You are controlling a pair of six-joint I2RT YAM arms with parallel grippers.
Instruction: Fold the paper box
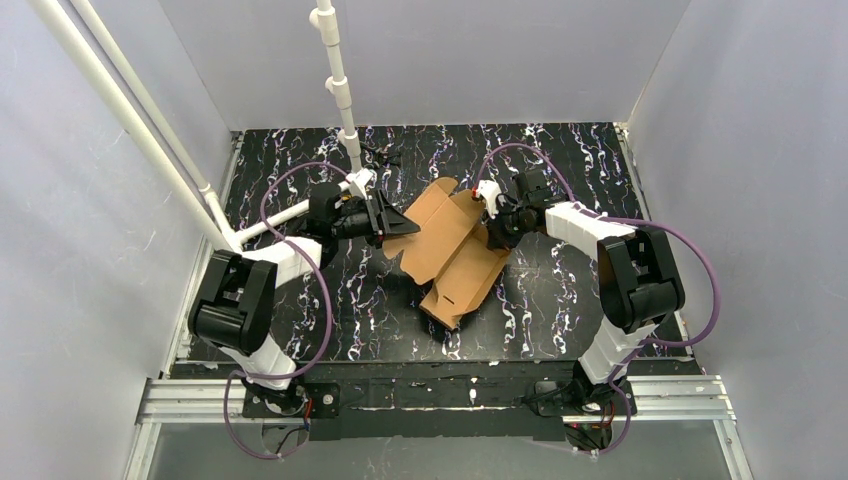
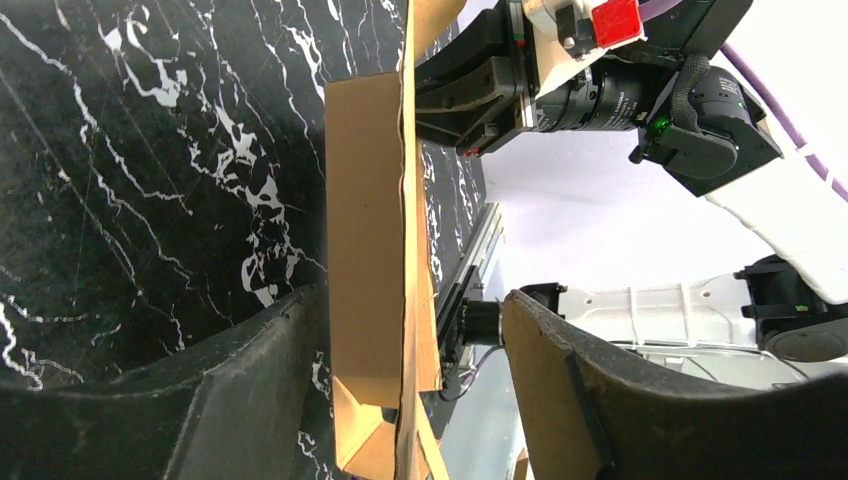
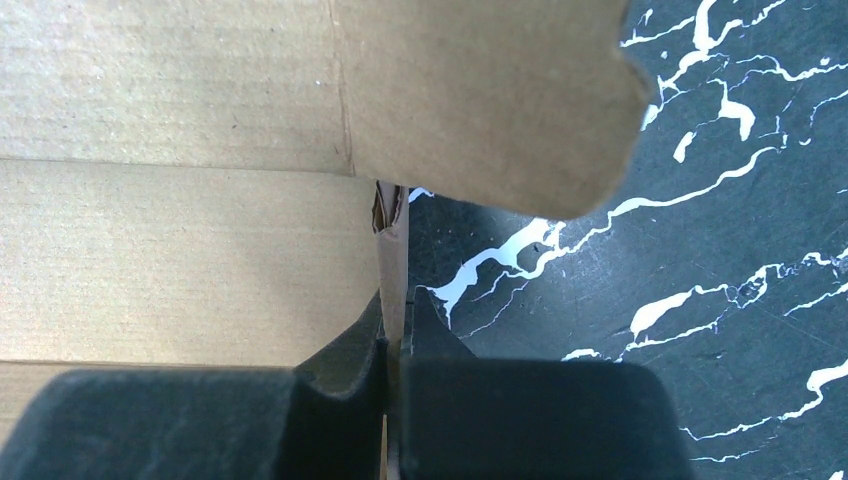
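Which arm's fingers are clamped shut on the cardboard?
The right arm's fingers, pinching a thin edge of the paper box; the left fingers straddle a flap with a gap showing.

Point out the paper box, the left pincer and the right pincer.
paper box (image 1: 447, 247): top view, middle panel.
left pincer (image 2: 410, 325): left wrist view, between fingertips.
right pincer (image 3: 393, 375): right wrist view, where fingertips meet.

one paper box (image 1: 452, 252), two hands (image 1: 400, 228) (image 1: 493, 224)

The table (image 1: 560, 300) I work on is black with white marble veins. The paper box (image 1: 455, 255) lies near its middle, brown, partly folded, flaps raised. A white pipe (image 1: 347, 130) stands toward its back.
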